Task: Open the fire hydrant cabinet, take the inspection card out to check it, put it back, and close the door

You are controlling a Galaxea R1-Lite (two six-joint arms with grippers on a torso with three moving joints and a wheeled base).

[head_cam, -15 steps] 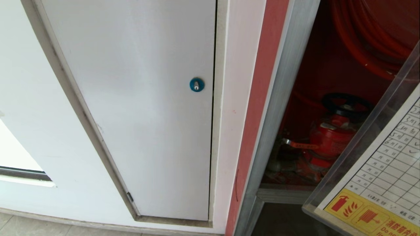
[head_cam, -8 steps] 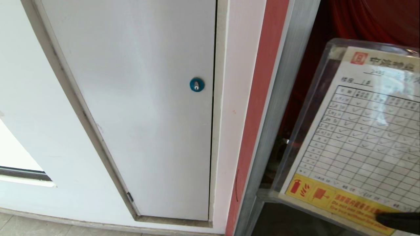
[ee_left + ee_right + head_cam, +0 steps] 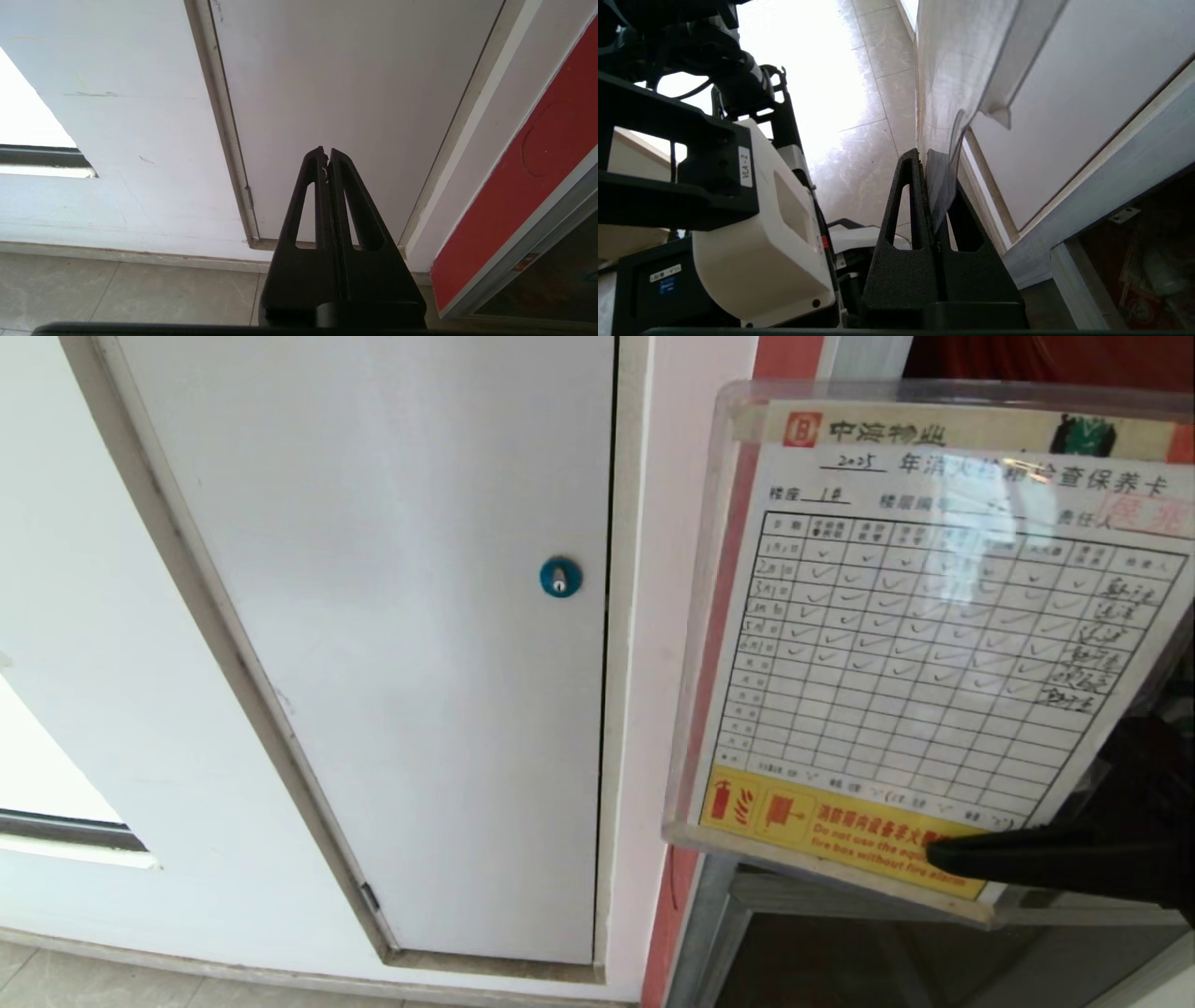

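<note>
You are seeing the right gripper pinching the lower edge of the inspection card, fully closed on it, holding it upright before the open fire hydrant cabinet. The left gripper is hanging closed and empty near the white panel.

Floor under me is pale stone tile, grout lines visible. A low skirting strip runs along it at the foot of the white wall. Robot's base stands over the same tile in the right wrist view. Nothing loose on it that I can see
</note>
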